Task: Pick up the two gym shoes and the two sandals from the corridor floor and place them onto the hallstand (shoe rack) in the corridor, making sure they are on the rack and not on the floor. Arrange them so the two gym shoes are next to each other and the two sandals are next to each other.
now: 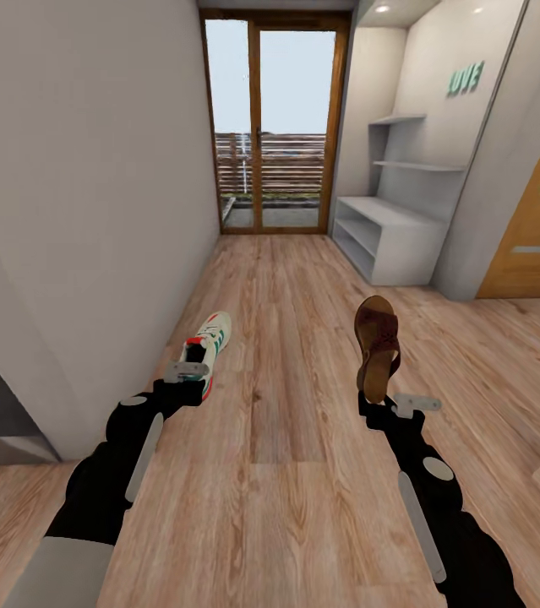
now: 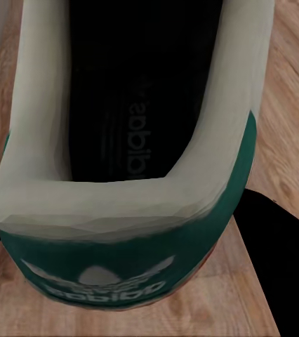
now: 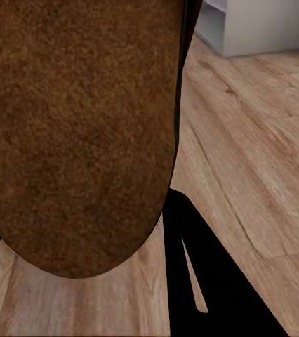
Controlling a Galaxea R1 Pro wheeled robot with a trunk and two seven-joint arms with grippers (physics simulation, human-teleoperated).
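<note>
In the lower half of the head view, the left gripper is clenched on the heel of a gym shoe, its toe pointing up the frame, while the right gripper grasps a sandal by its heel end, holding it upright above the corridor floor. The hallstand stands well apart at upper right. Both grips catch only the heel ends, so either shoe could swing or slip out while travelling, especially the tall sandal, and drop back onto the floor.
</note>
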